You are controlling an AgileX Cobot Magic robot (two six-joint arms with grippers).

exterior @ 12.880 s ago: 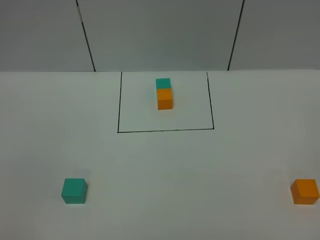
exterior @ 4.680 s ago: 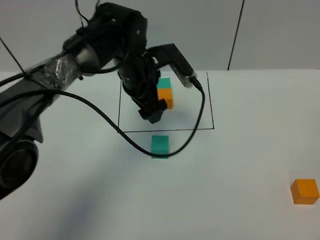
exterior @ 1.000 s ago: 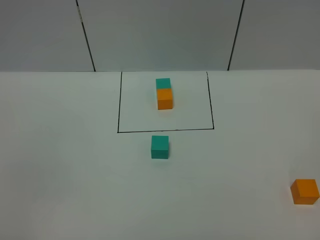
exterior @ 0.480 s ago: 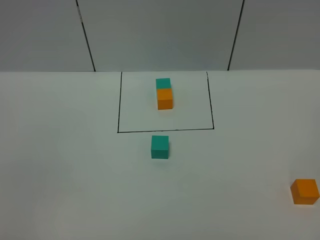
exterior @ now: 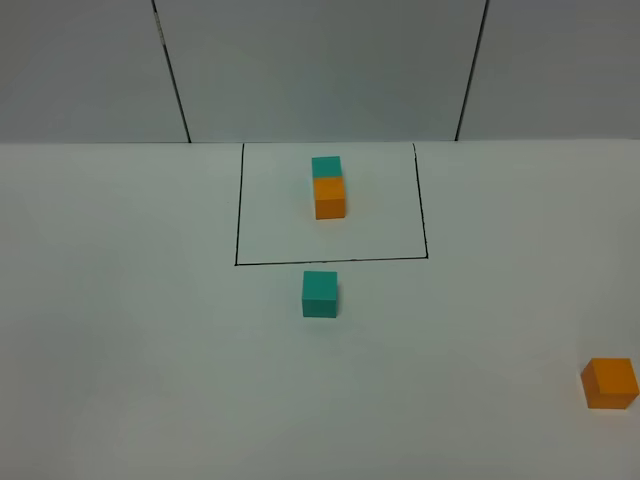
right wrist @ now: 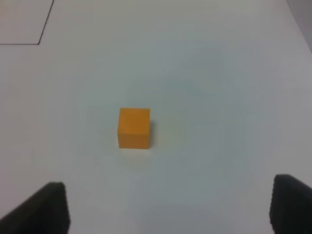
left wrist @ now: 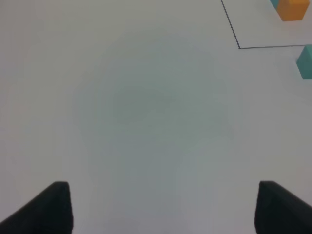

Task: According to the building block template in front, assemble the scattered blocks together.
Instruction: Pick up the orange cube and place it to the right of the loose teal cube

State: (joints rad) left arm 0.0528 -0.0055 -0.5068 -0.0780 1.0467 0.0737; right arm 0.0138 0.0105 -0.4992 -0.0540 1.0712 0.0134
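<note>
Gaping wide and empty, the right tool [right wrist: 171, 207] faces the orange cube [right wrist: 134, 127], which lies well apart from the teal cube [exterior: 320, 294] near the template [exterior: 328, 187]. An off-centre closing could twist it, spoiling alignment.

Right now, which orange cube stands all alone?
The loose orange cube at the far right; the framed orange cube touches a teal cube inside the black rectangle.

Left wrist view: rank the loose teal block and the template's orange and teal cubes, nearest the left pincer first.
1. Loose teal block, just outside the frame.
2. Template's orange cube, inside the frame.
3. Template's teal cube, beyond the orange one.
</note>
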